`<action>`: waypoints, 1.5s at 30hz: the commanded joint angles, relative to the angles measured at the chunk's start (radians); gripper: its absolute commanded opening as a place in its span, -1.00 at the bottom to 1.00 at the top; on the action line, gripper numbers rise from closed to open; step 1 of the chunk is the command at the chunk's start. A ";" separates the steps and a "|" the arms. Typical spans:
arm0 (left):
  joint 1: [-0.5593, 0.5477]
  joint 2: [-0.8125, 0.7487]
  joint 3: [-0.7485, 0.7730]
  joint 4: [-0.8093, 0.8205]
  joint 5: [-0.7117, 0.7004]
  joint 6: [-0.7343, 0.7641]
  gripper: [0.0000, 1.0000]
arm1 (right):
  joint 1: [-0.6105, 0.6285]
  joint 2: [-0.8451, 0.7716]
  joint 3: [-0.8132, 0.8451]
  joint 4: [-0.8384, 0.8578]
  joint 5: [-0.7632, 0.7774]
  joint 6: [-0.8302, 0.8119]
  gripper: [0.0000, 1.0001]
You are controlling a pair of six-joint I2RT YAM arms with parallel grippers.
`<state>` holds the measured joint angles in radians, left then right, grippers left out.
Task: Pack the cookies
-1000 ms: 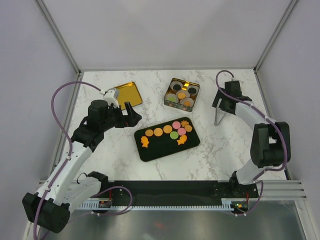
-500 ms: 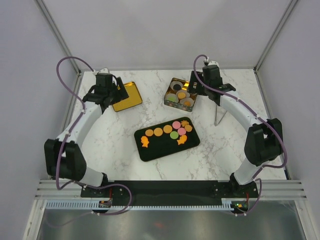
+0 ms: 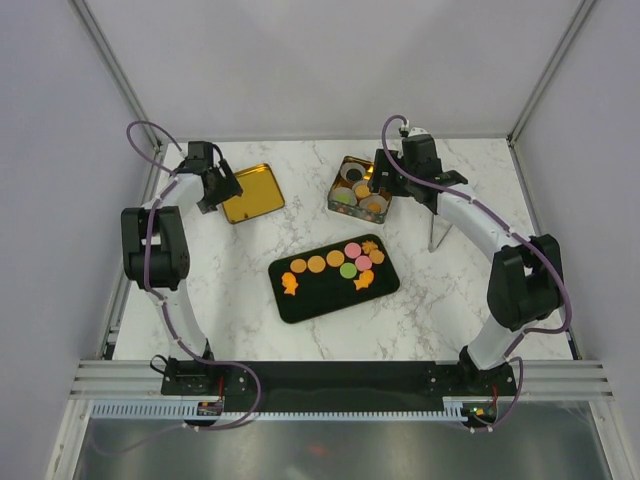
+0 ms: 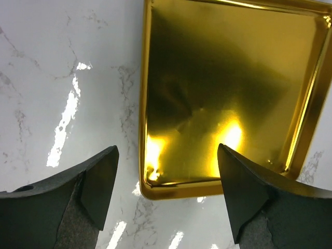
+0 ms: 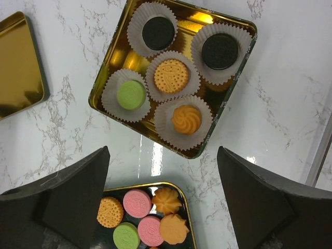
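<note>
Mid-tabletop [image 3: 450,290]: tray [image 3: 320,297], cookies [image 3: 335,259] in loose rows on it. Behind, to the right: tin [image 5: 193,21], five more cookies inside, each in a cup liner [image 5: 223,28]. Behind, to the left: lid [image 3: 249,193], well apart from tin. Right of tin: thin leaning item [image 3: 437,235], possibly tongs

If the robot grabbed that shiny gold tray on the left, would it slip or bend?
Probably slippery: the gold tray is mirror-glossy and lies on a polished table, so a push would likely slide it. It looks like thin stiff metal, probably light.
</note>
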<state>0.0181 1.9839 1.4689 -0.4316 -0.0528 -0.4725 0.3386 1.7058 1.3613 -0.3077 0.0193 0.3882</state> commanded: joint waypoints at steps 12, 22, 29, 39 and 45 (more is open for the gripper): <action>0.065 0.131 0.079 0.062 0.148 0.028 0.35 | 0.005 -0.058 -0.022 0.048 -0.053 -0.020 0.84; 0.066 0.158 0.077 0.057 0.130 0.025 -0.37 | 0.004 -0.046 -0.013 0.050 -0.070 -0.022 0.84; 0.065 0.148 0.097 0.014 0.136 0.041 -0.95 | 0.005 -0.038 0.002 0.047 -0.090 -0.018 0.84; 0.051 -0.026 0.085 0.010 0.209 0.052 -0.95 | 0.007 0.003 0.036 0.068 -0.179 -0.012 0.84; 0.005 -0.169 0.050 0.010 0.221 0.067 -0.95 | 0.022 0.066 0.096 0.091 -0.268 0.003 0.84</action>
<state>0.0509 1.9476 1.5242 -0.4450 0.1181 -0.4446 0.3477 1.7412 1.3914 -0.2729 -0.1730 0.3885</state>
